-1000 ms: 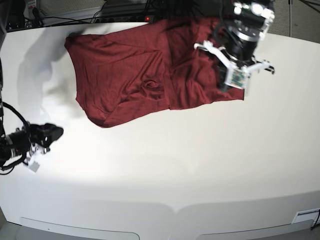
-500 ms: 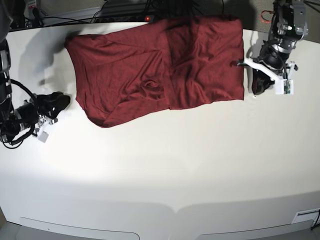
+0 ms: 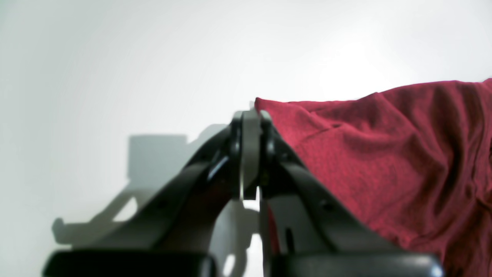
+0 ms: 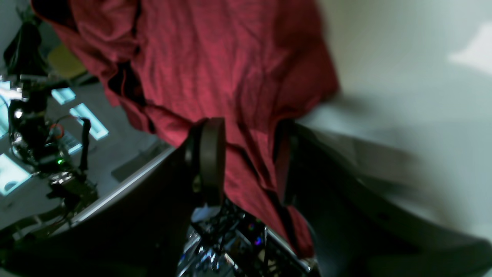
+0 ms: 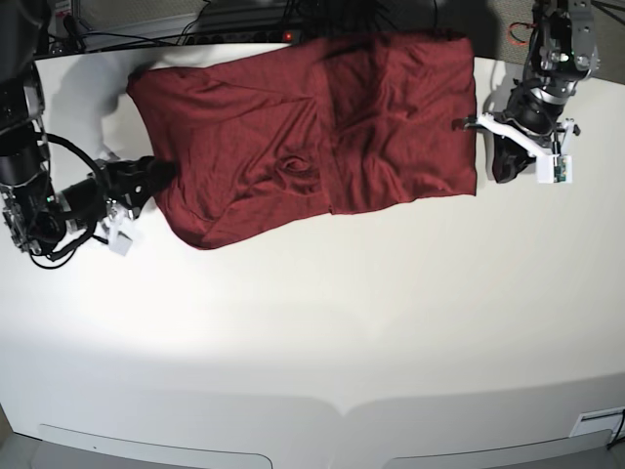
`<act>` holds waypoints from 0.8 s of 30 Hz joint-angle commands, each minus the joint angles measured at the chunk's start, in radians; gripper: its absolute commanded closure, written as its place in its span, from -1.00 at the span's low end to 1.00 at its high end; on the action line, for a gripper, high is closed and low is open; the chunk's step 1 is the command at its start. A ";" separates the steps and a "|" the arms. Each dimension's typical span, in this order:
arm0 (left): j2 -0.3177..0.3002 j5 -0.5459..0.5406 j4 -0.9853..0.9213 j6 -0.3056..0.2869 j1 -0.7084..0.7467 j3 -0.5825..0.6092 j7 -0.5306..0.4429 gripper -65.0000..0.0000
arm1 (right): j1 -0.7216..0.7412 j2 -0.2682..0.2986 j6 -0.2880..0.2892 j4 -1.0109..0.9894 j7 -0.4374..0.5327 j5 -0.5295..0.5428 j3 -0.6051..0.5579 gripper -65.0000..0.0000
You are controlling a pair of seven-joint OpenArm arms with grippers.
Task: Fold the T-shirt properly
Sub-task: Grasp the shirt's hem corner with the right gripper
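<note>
The dark red T-shirt (image 5: 312, 137) lies spread, with wrinkles, across the back of the white table (image 5: 322, 332). My left gripper (image 5: 500, 172) is shut and raised over the table just off the shirt's right edge. In the left wrist view its pads (image 3: 250, 127) press together with nothing between them, and the shirt's corner (image 3: 365, 161) lies just beside them. My right gripper (image 5: 162, 174) is at the shirt's left edge, open. In the right wrist view its fingers (image 4: 210, 154) stand apart with the T-shirt's fabric (image 4: 215, 69) lying between and beyond them.
Cables and a power strip with a red light (image 5: 286, 36) run along the table's back edge. The right wrist view shows floor and equipment (image 4: 34, 127) beyond that edge. Bare white tabletop fills the front half.
My right gripper has moved across, from the bare table to the shirt's left edge. My left gripper left the shirt, moved aside, and has since held still.
</note>
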 commanded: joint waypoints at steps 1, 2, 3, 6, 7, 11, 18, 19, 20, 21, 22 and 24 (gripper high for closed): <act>-0.006 -0.004 0.016 -0.007 -0.002 -0.006 -0.023 1.00 | 0.011 0.002 -0.004 0.004 0.009 -0.023 0.001 0.34; -0.006 -0.003 0.016 -0.008 -0.002 -0.006 -0.023 1.00 | 0.011 -0.008 -0.004 0.004 0.009 -0.023 0.001 0.34; -0.007 -0.003 0.016 -0.007 -0.002 -0.006 -0.022 1.00 | 0.011 -0.020 -0.004 0.004 0.009 -0.023 0.001 0.34; -0.006 -0.003 0.016 -0.008 -0.002 -0.006 -0.015 1.00 | 0.011 -0.051 -0.004 0.004 0.009 -0.023 0.001 0.34; -0.006 -0.003 0.016 -0.008 -0.002 -0.006 -0.015 1.00 | 0.011 -0.058 -0.004 0.004 0.009 -0.023 0.001 0.34; -0.007 -0.002 0.016 -0.008 -0.002 -0.006 -0.010 1.00 | 0.011 -0.077 -0.004 0.004 0.009 -0.023 0.001 0.53; -0.007 0.076 0.016 -0.007 0.006 -0.006 0.007 1.00 | 0.012 -0.084 -0.004 0.004 0.009 -0.023 0.001 1.00; -0.006 0.076 0.016 -0.008 0.007 -0.006 0.008 1.00 | 0.014 -0.082 -0.004 0.004 0.009 -0.023 0.001 1.00; -0.007 0.076 0.016 -0.008 0.011 -0.006 0.007 1.00 | 0.018 -0.080 -0.004 0.004 0.009 -0.023 0.001 1.00; -0.007 0.076 0.016 -0.007 0.015 -0.006 0.006 1.00 | 0.021 -0.074 -0.004 0.004 0.009 -0.023 0.001 1.00; -0.007 0.076 0.016 -0.008 0.019 -0.006 0.005 1.00 | 0.028 -0.066 -0.004 0.005 0.009 -0.023 0.001 1.00; -0.007 0.076 0.016 -0.007 0.029 -0.006 -0.001 1.00 | 0.053 -0.051 -0.004 0.014 0.009 -0.023 0.001 1.00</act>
